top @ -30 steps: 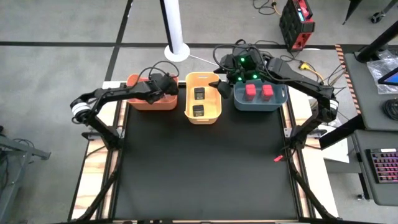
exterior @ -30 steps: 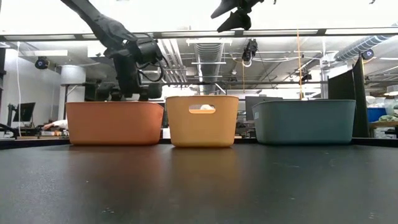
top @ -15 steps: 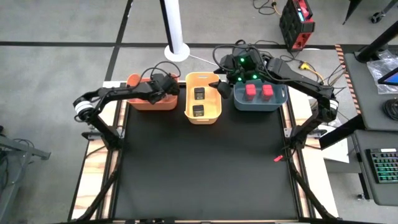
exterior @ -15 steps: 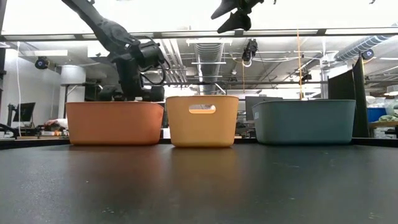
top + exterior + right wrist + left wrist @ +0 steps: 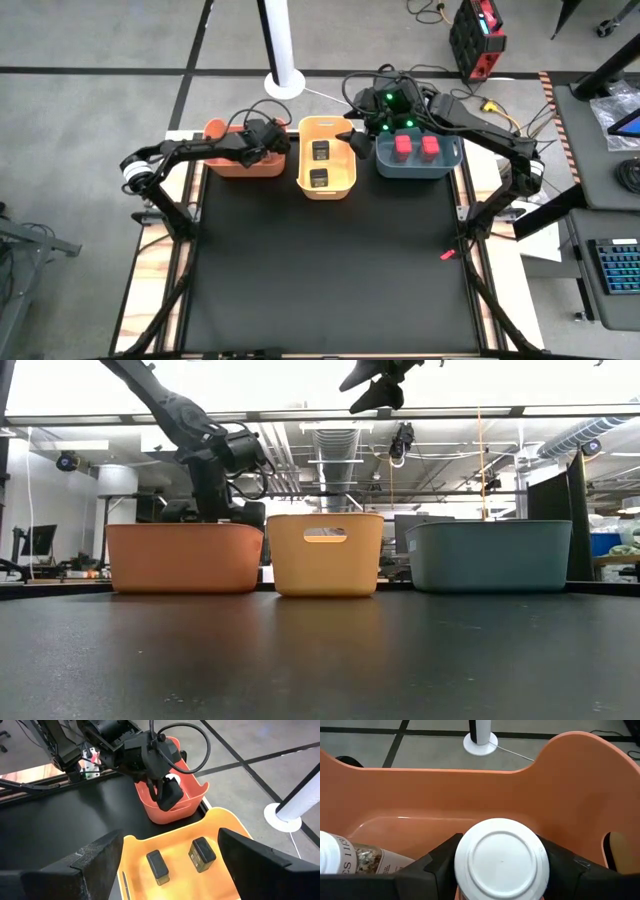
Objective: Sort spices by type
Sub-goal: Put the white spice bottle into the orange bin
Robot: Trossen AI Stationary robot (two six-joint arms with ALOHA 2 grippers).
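Observation:
My left gripper (image 5: pixel 268 141) reaches down into the orange-red bin (image 5: pixel 240 165) and is opening around a clear jar with a white cap (image 5: pixel 501 857). A second white-capped jar (image 5: pixel 350 860) lies on its side on that bin's floor. The yellow bin (image 5: pixel 345 165) holds two black boxy spices (image 5: pixel 321 151) (image 5: pixel 319 178). Two red boxy spices (image 5: pixel 403 148) (image 5: pixel 430 148) sit in the blue-grey bin (image 5: pixel 418 172). My right gripper (image 5: pixel 172 870) hangs open high above the yellow bin's far right corner, with nothing between its fingers. My left gripper is letting go of the jar at its cap end (image 5: pixel 465 865), one dark finger (image 5: pixel 440 865) on each side of the cap. The fingers slant down into the bin from the table's left. The cap faces the wrist and hides the jar's body, so what the jar rests on is not visible.
The three bins stand in a row along the far edge of the black mat (image 5: pixel 320 270). A thin red stick (image 5: pixel 446 254) lies near the mat's right edge. A white pole base (image 5: pixel 285 82) stands on the floor behind the bins.

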